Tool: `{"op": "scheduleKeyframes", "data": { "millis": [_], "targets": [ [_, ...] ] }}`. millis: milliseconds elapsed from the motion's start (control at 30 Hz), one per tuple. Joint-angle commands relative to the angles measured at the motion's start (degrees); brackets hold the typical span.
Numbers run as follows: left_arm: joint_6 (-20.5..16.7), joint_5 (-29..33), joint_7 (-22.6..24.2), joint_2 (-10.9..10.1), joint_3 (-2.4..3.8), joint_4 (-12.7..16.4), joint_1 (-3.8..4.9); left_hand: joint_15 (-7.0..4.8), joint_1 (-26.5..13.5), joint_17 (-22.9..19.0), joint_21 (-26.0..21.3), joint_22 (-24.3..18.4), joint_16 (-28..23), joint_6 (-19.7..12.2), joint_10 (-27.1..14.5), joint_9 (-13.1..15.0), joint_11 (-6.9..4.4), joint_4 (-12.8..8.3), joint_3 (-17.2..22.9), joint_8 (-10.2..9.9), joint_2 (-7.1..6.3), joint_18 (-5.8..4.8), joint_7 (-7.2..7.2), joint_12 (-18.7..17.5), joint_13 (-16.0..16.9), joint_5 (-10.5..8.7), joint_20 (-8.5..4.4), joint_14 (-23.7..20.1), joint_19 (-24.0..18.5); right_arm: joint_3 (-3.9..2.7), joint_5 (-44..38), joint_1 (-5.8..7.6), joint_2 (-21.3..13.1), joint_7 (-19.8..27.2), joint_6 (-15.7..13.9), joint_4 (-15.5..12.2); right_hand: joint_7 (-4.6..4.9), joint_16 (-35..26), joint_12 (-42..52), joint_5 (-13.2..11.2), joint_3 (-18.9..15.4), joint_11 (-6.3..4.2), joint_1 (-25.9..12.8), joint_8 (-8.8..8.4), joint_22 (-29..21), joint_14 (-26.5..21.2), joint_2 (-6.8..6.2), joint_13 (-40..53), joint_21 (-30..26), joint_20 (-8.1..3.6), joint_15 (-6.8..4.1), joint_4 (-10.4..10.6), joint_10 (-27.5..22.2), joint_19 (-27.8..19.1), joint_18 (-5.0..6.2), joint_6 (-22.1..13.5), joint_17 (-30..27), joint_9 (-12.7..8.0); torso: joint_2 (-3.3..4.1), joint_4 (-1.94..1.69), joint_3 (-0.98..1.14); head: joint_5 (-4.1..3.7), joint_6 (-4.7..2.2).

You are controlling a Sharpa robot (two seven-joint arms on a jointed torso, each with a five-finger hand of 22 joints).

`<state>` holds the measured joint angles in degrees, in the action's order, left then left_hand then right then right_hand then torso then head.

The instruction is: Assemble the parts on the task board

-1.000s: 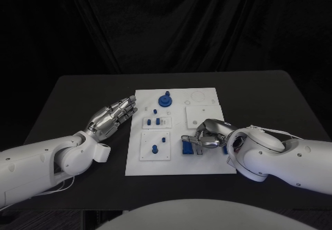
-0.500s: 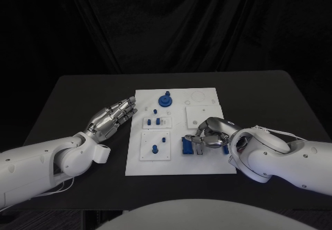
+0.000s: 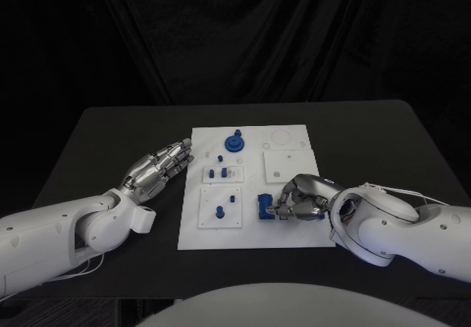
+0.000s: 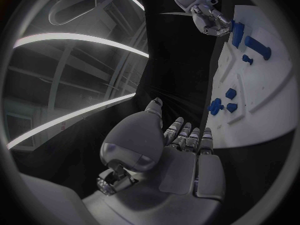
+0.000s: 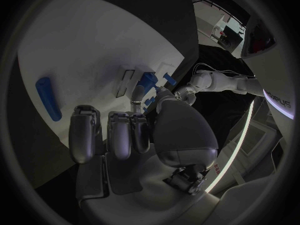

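Still curled as in the earlier frame, the right hand (image 3: 299, 199) pinches a blue part (image 3: 266, 206) on the task board (image 3: 295, 163); left hand (image 3: 157, 169) unchanged, fingers apart.

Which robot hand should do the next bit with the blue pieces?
Probably the right hand: its curled fingers already sit at a blue part on the task board. The left hand hovers open beside the board.

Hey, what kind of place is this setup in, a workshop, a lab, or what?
Probably a robotics lab or test cell. A white task board with small blue parts sits on a black table against dark curtains, and the left hand hovers beside it.
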<state>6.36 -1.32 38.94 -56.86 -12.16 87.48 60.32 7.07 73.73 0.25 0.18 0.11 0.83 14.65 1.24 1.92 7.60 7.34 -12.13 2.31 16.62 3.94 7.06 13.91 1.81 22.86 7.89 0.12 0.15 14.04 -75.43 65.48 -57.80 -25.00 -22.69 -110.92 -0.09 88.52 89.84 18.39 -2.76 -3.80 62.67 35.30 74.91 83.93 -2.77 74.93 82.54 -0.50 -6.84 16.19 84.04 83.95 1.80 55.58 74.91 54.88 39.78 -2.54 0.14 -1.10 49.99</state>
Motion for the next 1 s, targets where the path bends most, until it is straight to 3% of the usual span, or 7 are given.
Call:
{"op": "scheduleKeyframes", "data": {
  "millis": [33, 333, 733, 1000],
  "targets": [
    [0.6, -0.2, 4.8, 0.1, 0.05, 0.2, -0.07, 0.26, 0.6, 0.1, -0.1, 0.0, 0.3, -0.1, -0.1, 0.0, 0.3, 0.0, 0.2, -0.2, -0.09, 1.01, 0.37, 0.0, 0.0, 0.31, 0.39, 0.0, -0.1, 0.02, 0.1, -0.19, -0.1, -0.3, 2.7, -0.3, -0.41, -0.3, 0.2, -0.4, -0.6, -0.36, 0.6, 0.52, 12.4, 5.2, 0.16, 15.1, 0.0, -0.17, -0.38, 0.1, 6.0, 2.8, 0.22, 0.0, 10.7, 0.3, 0.0, -0.04, -0.01, 0.04, 0.01],
    [0.6, -0.2, 4.7, 0.0, 0.05, 0.1, -0.11, 0.29, 0.6, 0.1, -0.1, 0.0, 0.3, -0.1, -0.1, 0.0, 0.34, -0.1, 0.2, -0.2, -0.11, 1.03, 0.39, 0.0, 0.0, 0.33, 0.44, 0.0, 0.0, 0.04, 0.1, -0.26, 0.1, -0.7, 3.5, -0.3, -0.46, -0.5, 0.2, -2.3, -1.7, -0.42, -0.3, 1.12, 12.4, 5.1, 0.79, 15.1, -0.3, -0.23, -0.43, 0.4, 6.0, 2.7, 0.27, -0.2, 10.5, 1.2, 0.01, -0.02, -0.01, 0.19, 0.01],
    [0.8, -0.2, 4.6, 0.1, 0.05, 0.1, -0.16, 0.29, 0.6, 0.1, -0.1, 0.0, 0.3, -0.1, -0.1, 0.0, 0.34, -0.1, 0.2, -0.2, -0.11, 1.03, 0.39, 0.0, 0.0, 0.33, 0.44, 0.0, 0.0, 0.05, 0.1, -0.28, 0.3, -1.2, 3.7, 0.2, -0.5, -0.6, 0.2, -3.0, -2.0, -0.44, -0.4, 1.23, 12.3, 5.1, 1.13, 15.1, -0.5, -0.25, -0.45, 0.4, 6.0, 2.6, 0.32, -0.3, 10.3, 1.4, 0.01, -0.02, 0.0, 0.24, 0.01],
    [0.8, -0.2, 4.5, 0.1, 0.05, 0.0, -0.2, 0.35, 0.6, 0.1, -0.1, 0.0, 0.4, -0.1, -0.1, 0.0, 0.41, -0.1, 0.2, -0.2, -0.12, 1.05, 0.39, 0.1, 0.0, 0.35, 0.52, 0.0, 0.0, 0.05, 0.1, -0.28, 0.5, -1.1, 3.4, 0.6, -0.73, -0.6, 0.2, -2.5, -1.6, -0.62, 0.9, 1.59, 12.3, 5.1, 2.88, 15.1, -0.5, -0.35, -0.58, 0.1, 6.0, 2.6, 0.32, -0.1, 10.3, 1.9, 0.0, -0.02, -0.01, 0.05, 0.01]
  ]
}}
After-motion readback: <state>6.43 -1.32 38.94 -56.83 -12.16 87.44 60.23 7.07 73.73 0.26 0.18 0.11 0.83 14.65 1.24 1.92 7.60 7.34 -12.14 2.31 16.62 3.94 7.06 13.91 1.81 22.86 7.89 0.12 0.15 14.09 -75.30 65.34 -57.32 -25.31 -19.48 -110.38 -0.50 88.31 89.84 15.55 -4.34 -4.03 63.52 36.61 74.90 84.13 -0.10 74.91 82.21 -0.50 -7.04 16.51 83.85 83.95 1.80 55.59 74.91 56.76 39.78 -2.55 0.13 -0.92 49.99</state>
